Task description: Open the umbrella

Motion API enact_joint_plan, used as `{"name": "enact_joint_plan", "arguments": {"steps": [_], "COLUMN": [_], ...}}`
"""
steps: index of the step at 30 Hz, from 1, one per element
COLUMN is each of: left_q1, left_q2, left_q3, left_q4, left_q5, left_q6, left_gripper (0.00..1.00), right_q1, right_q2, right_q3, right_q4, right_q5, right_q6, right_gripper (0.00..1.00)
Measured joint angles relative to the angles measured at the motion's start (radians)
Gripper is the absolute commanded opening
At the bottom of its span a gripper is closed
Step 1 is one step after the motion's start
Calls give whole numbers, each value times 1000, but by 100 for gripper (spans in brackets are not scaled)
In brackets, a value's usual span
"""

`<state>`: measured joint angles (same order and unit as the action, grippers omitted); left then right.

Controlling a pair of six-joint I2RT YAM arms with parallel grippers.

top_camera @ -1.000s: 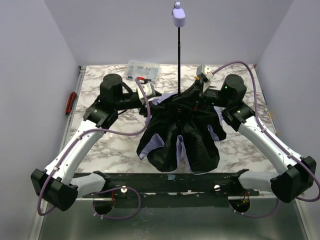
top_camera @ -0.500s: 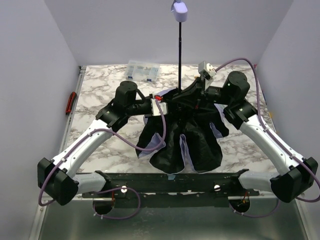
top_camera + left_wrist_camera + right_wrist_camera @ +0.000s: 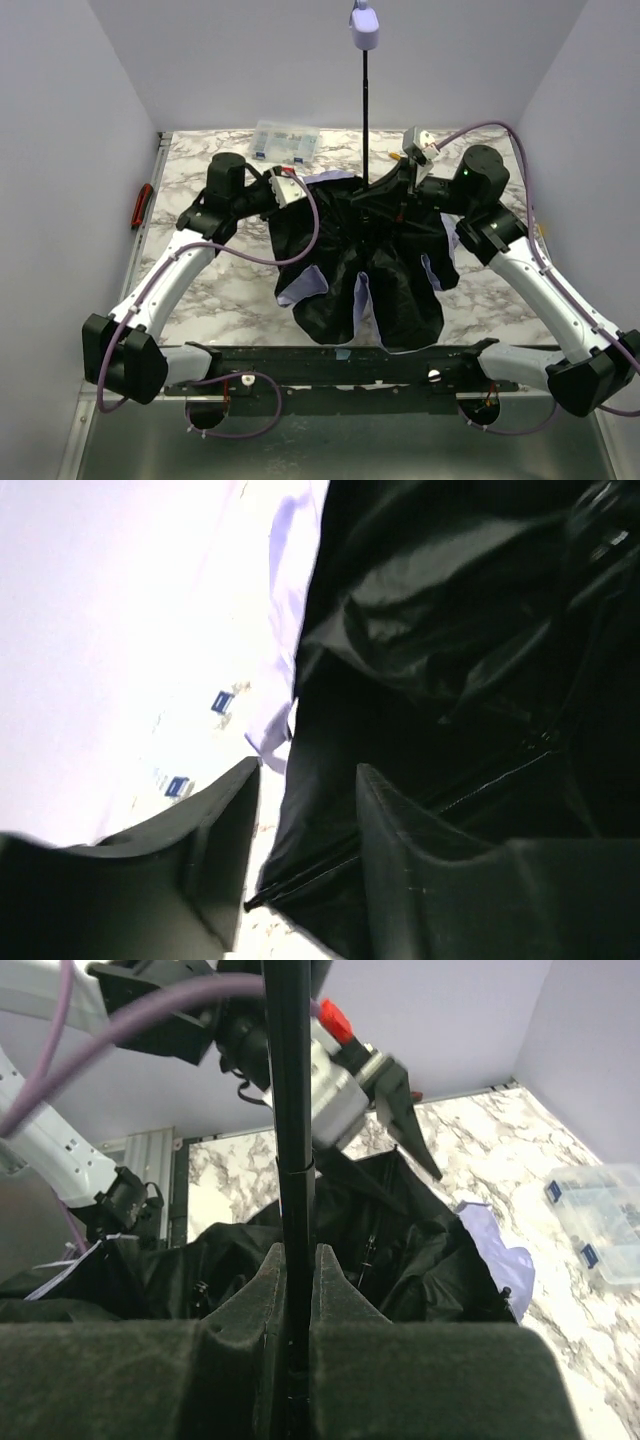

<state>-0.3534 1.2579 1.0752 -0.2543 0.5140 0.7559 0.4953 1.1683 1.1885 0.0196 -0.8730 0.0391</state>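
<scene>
The umbrella stands upside down on the marble table. Its canopy (image 3: 370, 270), black inside with lavender edges, droops half spread. The thin black shaft (image 3: 365, 110) rises to the lavender handle (image 3: 364, 28). My right gripper (image 3: 388, 183) is shut on the shaft (image 3: 290, 1110) just above the canopy, and its fingers (image 3: 298, 1252) pinch it from both sides. My left gripper (image 3: 296, 190) is at the canopy's upper left edge. In the left wrist view it (image 3: 310, 770) is open, with a rib tip (image 3: 252, 904) and black fabric (image 3: 420, 630) in the gap, unpinched.
A clear compartment box (image 3: 287, 140) sits at the back of the table (image 3: 210, 300), also in the right wrist view (image 3: 600, 1218). A red-handled tool (image 3: 142, 205) lies off the left edge. Grey walls close in on three sides.
The left gripper went in to the canopy, closed partway, then drew back to the left and opened a little. The shaft and right gripper shifted slightly right.
</scene>
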Motion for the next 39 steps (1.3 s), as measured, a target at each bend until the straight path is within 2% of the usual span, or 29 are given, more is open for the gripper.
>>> {"name": "enact_joint_plan", "arguments": {"steps": [2, 7, 12, 17, 25, 34, 39], "left_q1": [4, -16, -72, -177, -242, -336, -345], "left_q2": [-5, -55, -140, -174, -93, -98, -122], "left_q3": [22, 108, 166, 162, 138, 85, 29], "left_q4": [-10, 7, 90, 86, 63, -120, -218], "left_q5": [32, 159, 264, 361, 447, 517, 512], "left_q6": [-31, -185, -275, -235, -248, -92, 48], "left_gripper": [60, 59, 39, 31, 23, 24, 34], "right_q1": [0, 0, 0, -1, -1, -1, -2], "right_q2": [4, 35, 54, 55, 54, 82, 98], "right_q3": [0, 0, -5, -16, -17, 4, 19], "right_q4": [-14, -15, 5, 77, 143, 206, 225], "right_q5": [19, 66, 109, 100, 29, 26, 59], "right_q6": [-10, -14, -1, 32, 38, 39, 35], "right_gripper": [1, 0, 1, 1, 1, 0, 1]}}
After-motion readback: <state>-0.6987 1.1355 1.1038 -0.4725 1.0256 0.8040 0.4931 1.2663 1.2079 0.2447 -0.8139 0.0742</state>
